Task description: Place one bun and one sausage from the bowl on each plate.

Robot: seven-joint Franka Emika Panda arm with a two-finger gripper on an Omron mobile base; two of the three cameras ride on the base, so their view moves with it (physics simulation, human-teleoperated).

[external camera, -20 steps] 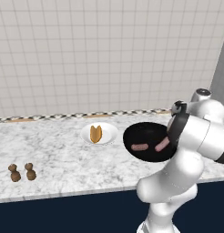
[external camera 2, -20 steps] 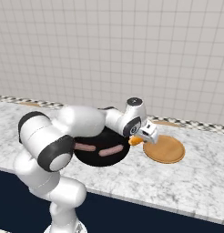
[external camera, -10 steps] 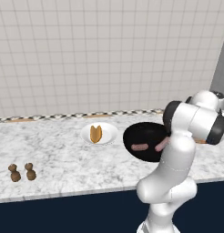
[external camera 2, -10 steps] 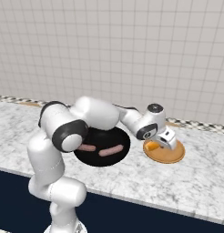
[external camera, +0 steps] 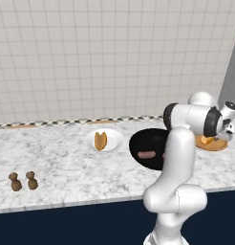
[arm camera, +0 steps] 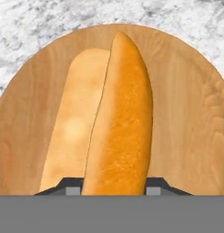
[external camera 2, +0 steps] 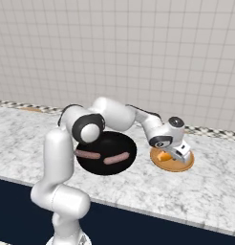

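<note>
Black bowl [external camera 2: 106, 158] holds two sausages [external camera 2: 116, 158].

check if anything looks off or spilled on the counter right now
Nothing stands out. One bun lies on the white plate, the tool holds a second bun over the orange-tan plate, and two sausages lie in the black bowl. Nothing is spilled.
</note>
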